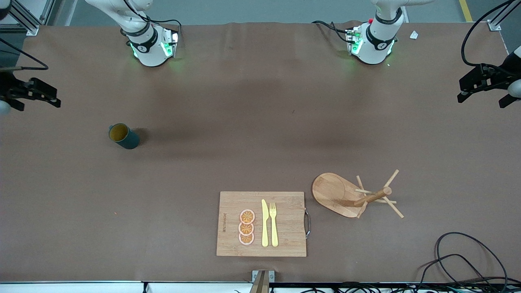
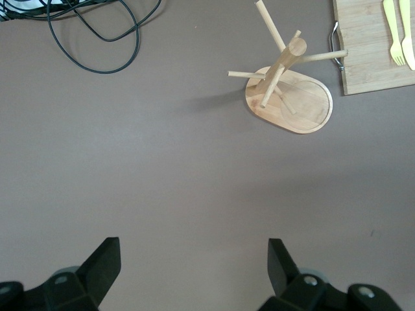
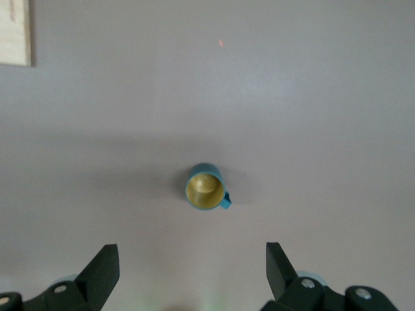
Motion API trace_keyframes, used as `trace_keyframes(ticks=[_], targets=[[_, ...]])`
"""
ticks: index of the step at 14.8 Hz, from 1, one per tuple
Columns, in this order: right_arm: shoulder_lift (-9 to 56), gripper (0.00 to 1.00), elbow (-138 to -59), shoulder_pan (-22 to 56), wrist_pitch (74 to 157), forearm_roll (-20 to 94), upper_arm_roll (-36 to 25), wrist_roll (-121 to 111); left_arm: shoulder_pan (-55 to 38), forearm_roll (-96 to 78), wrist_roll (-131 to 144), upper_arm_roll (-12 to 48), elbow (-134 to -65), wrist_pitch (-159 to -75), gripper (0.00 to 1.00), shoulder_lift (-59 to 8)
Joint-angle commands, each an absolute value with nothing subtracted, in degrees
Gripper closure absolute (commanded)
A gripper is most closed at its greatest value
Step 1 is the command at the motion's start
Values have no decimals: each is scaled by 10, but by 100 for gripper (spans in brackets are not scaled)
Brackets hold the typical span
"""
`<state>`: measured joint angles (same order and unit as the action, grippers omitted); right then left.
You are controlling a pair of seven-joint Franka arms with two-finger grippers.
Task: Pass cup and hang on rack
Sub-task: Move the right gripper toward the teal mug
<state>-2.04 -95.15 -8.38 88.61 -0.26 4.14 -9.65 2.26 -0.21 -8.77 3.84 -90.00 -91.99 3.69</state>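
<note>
The cup [image 1: 124, 136] stands upright on the brown table toward the right arm's end; its mustard inside and handle show in the right wrist view [image 3: 205, 187]. The rack [image 1: 358, 195] stands toward the left arm's end, nearer the front camera, and shows in the left wrist view [image 2: 288, 91]. My right gripper [image 1: 36, 103] is open and empty, high over the table's edge at the right arm's end. In its wrist view [image 3: 192, 269] the cup lies well apart from it. My left gripper [image 1: 482, 101] is open and empty, high over the left arm's end, with bare table under it [image 2: 194, 262].
A bamboo cutting board [image 1: 262, 224] with a yellow knife, a yellow fork and orange slices lies beside the rack, near the front edge. Black cables [image 1: 468, 260] lie at the front corner at the left arm's end, also in the left wrist view [image 2: 97, 32].
</note>
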Motion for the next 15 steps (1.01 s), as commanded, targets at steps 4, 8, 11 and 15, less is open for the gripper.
trace_keyframes(ticks=[4, 8, 11, 15], targets=[[-69, 0, -1135, -98, 1034, 8, 44, -102, 25, -10, -81, 40, -884, -906, 0, 27], [-72, 0, -1248, -99, 1163, 9, 44, -102, 26, -11, -81, 39, -884, -906, 0, 18], [-63, 0, -1287, -97, 1222, 31, 44, -102, 25, -11, -81, 39, -884, -906, 0, 14], [-62, 0, -1348, -75, 1298, 36, 45, -101, 25, -9, -81, 39, -882, -906, 0, 14]])
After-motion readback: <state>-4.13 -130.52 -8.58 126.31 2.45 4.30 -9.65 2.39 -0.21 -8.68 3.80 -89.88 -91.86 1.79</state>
